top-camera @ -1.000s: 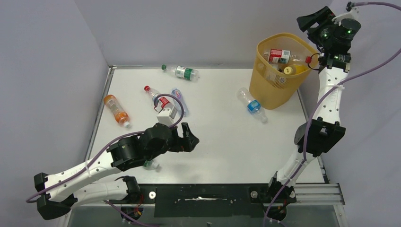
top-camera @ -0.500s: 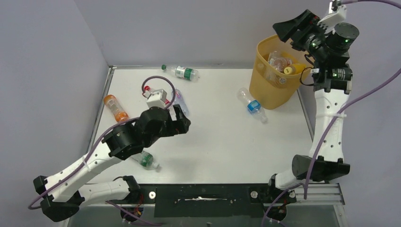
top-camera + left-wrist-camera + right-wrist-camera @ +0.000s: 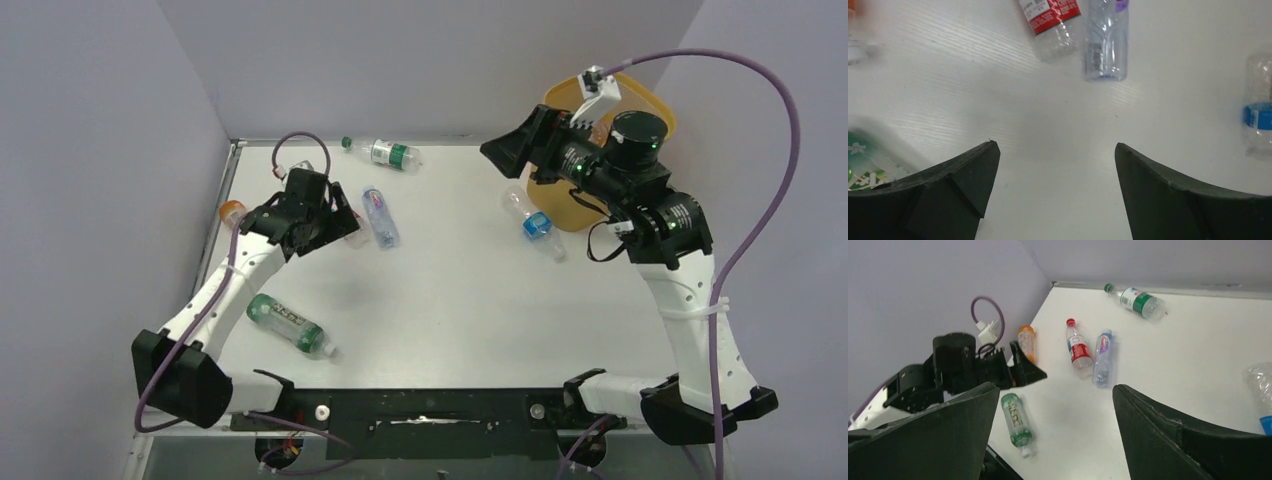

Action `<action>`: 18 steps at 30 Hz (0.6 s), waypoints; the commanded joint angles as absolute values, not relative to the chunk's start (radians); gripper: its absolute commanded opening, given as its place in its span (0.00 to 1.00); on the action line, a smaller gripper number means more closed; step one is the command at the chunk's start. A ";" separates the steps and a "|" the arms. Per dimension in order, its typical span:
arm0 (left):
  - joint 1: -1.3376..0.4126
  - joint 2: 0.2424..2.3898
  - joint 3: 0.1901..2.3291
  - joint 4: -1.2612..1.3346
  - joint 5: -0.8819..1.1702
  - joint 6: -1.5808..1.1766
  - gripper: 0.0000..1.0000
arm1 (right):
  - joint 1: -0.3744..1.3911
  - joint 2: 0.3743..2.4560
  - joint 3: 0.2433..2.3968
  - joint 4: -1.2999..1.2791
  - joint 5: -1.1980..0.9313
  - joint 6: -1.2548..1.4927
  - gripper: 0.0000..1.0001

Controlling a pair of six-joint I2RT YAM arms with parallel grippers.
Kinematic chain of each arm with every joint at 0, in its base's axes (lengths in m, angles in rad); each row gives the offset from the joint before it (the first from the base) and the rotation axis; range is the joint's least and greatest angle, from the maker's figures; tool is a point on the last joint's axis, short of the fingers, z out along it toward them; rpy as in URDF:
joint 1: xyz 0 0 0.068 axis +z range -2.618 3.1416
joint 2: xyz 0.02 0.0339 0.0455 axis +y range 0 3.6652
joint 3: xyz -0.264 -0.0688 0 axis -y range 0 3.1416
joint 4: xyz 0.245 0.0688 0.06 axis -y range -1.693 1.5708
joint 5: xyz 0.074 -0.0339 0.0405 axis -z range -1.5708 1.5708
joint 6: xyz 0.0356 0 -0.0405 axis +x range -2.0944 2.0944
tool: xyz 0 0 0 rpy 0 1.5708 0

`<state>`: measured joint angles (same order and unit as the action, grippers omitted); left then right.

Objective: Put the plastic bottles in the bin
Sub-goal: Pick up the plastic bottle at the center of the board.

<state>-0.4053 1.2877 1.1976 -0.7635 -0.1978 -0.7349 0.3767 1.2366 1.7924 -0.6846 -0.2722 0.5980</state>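
Several plastic bottles lie on the white table. A green-capped one (image 3: pixel 385 152) is at the back. A clear purple-labelled one (image 3: pixel 380 215) lies left of centre. A blue-labelled one (image 3: pixel 535 222) lies by the bin. A green one (image 3: pixel 290 325) is front left. An orange one (image 3: pixel 232 210) peeks out at the left edge. My left gripper (image 3: pixel 338 222) is open and empty over the red-labelled bottle (image 3: pixel 1050 10), which lies just ahead of its fingers beside the clear one (image 3: pixel 1105 40). My right gripper (image 3: pixel 505 155) is open and empty, in front of the yellow bin (image 3: pixel 655 100), which it mostly hides.
The right wrist view shows the left gripper (image 3: pixel 1018 371), the orange bottle (image 3: pixel 1026 340), the red-labelled bottle (image 3: pixel 1077 347) and the green bottle (image 3: pixel 1017 422). Purple walls close the table at the left and back. The table's left metal edge (image 3: pixel 215 240) runs by the orange bottle.
My left arm swung from the front middle back and left to the red-labelled bottle, uncovering the green bottle. My right arm moved from above the bin toward the table's centre.
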 commanded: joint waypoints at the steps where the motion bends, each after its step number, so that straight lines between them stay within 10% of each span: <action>1: -0.290 1.364 1.284 -0.673 -0.174 -0.715 0.87 | 0.476 1.203 1.746 -0.723 -0.156 0.583 0.87; 18: -0.217 1.730 1.371 -0.457 -0.185 -0.876 0.87 | 0.550 1.159 1.555 -0.695 -0.131 0.587 0.88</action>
